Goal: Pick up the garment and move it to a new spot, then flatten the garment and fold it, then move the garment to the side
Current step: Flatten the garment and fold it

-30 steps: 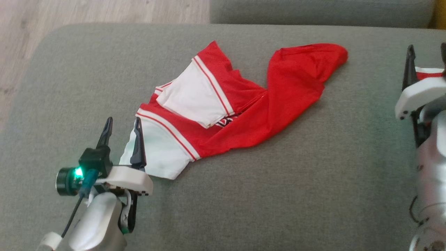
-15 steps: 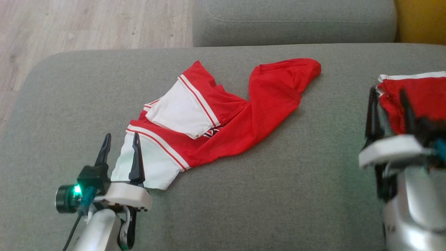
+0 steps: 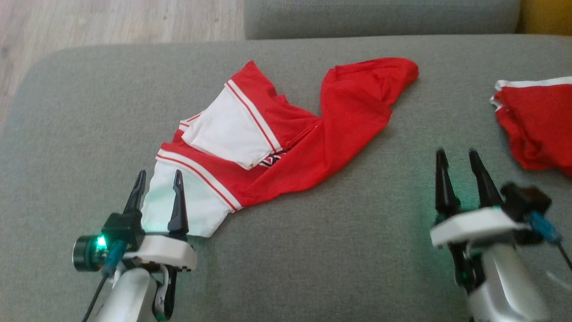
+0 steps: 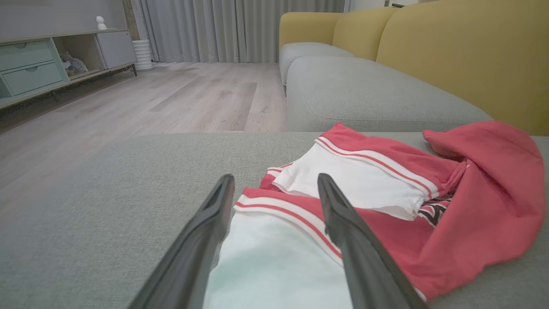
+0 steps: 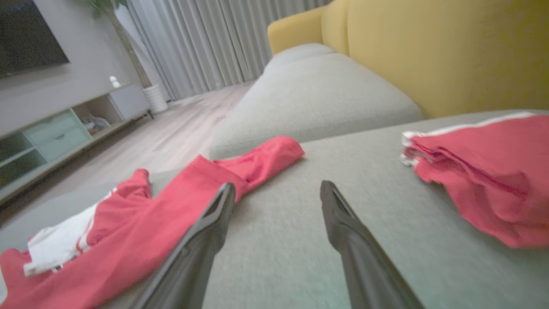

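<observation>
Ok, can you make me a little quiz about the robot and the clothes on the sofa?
1. True or false: the crumpled red-and-white fabric garment lies on the grey fabric sofa cushion.
2. The left jaws are: A open, at that garment's white end; B shut on its red end; C shut, holding nothing.
3. Fill in: the other red garment with white trim lies to the robot's ____.
Key: 1 true; 2 A; 3 right.
</observation>
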Controlling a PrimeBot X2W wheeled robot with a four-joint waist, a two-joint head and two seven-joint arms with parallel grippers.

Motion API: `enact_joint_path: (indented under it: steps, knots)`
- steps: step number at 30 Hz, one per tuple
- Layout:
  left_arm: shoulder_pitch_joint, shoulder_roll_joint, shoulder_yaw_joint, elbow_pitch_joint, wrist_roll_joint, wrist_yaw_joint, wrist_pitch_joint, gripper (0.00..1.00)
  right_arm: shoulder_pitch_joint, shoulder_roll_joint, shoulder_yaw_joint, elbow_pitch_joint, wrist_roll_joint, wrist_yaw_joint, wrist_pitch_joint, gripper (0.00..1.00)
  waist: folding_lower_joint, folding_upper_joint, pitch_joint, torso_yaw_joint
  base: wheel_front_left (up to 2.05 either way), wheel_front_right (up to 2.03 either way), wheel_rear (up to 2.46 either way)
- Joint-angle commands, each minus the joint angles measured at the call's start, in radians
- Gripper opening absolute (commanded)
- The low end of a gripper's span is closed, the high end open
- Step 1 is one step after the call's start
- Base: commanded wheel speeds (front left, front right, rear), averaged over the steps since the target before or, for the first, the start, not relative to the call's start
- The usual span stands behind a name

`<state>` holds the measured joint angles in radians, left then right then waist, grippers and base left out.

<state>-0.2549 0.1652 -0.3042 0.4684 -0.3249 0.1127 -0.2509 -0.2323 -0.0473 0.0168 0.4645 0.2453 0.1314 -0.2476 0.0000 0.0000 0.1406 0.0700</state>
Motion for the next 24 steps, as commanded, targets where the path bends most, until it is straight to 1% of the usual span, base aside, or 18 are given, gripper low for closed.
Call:
enact_joint_path:
  steps: [1,5,13,20,24]
  knots:
    - [-0.055,0.011,0.036,-0.026,0.008,-0.006,-0.011,1.00,-0.059,-0.003,0.034,-0.021,0.015,-0.001,-0.008,1.00,0.0000,0.0000,0.017,0.012,0.00,0.00,0.00]
    - [-0.077,0.001,0.026,-0.017,0.016,-0.015,-0.011,1.00,-0.161,-0.003,0.069,0.063,0.075,-0.001,0.016,1.00,0.0000,0.0000,0.052,0.041,0.00,0.00,0.00]
    - [-0.116,-0.018,0.018,0.000,0.026,-0.029,-0.011,1.00,-0.334,-0.003,0.089,0.303,0.164,-0.001,0.039,1.00,0.0000,0.0000,0.096,0.097,0.00,0.00,0.00]
    - [-0.129,-0.027,0.021,0.009,0.035,-0.036,-0.011,1.00,-0.419,-0.003,0.140,0.459,0.276,-0.001,0.029,1.00,0.0000,0.0000,0.110,0.115,0.00,0.00,0.00]
    - [-0.131,-0.031,0.023,0.013,0.040,-0.038,-0.011,1.00,-0.450,-0.003,0.181,0.509,0.318,-0.001,0.012,1.00,0.0000,0.0000,0.117,0.118,0.00,0.00,0.00]
